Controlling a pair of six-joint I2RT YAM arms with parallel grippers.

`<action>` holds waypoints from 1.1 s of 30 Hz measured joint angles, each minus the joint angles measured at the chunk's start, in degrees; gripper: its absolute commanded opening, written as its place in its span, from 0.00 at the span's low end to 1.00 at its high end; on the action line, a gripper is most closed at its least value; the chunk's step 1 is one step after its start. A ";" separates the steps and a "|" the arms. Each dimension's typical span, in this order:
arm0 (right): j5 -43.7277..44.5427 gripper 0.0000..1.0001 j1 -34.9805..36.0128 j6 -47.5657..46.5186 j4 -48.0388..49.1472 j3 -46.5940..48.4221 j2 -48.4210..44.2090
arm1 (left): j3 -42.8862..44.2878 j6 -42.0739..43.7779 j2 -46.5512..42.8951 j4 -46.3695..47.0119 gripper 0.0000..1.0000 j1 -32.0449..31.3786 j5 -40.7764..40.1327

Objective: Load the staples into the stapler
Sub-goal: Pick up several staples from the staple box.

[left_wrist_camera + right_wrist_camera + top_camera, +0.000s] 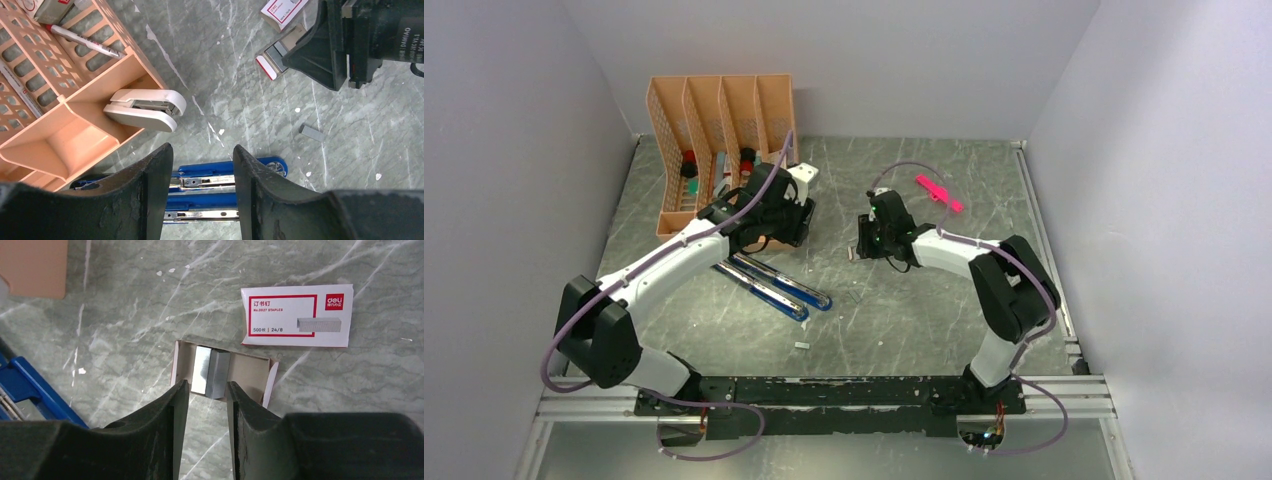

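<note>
The blue stapler (776,287) lies opened flat on the table, both metal rails up. My left gripper (792,228) hovers over it, open. In the left wrist view its fingers (160,165) frame the stapler (210,192) without touching. The staples (211,371) are a silvery block in an open cardboard tray (250,372). My right gripper (207,387) stands open at the tray, jaws narrow, with the block's near end between the fingertips. From above, the right gripper (865,240) is at centre table.
The box sleeve (297,315) lies beside the tray. A loose staple strip (802,345) rests near the front. A pink stick (939,192) lies at the back right. The orange organiser (714,130) at the back left holds pens and a white stapler (145,109).
</note>
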 measured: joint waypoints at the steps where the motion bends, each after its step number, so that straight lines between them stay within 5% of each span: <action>1: 0.17 0.37 0.00 0.15 0.04 0.26 0.63 | 0.00 0.02 0.04 -0.17 0.52 0.00 0.00; 33: 1.84 0.29 -0.39 2.10 1.36 1.33 3.80 | 0.00 0.90 0.74 -1.25 0.49 0.00 -0.04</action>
